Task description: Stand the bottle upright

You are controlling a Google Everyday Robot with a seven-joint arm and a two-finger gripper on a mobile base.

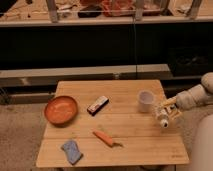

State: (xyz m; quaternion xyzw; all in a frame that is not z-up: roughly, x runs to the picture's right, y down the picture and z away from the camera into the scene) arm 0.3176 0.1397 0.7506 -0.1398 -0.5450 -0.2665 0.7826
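Observation:
The bottle point(162, 116) is small, pale and yellowish, with a round end and dark centre facing the camera. It is tilted near the right edge of the wooden table point(125, 127), just right of the white cup point(145, 100). My gripper point(169, 111) comes in from the right on a pale arm point(196, 96) and sits around the bottle, holding it well above the table top.
An orange bowl point(61, 109) stands at the left. A dark rectangular packet point(97, 105) lies at centre, an orange carrot-like object point(105, 138) in front of it, and a blue sponge point(72, 151) at the front left. Shelving stands behind the table.

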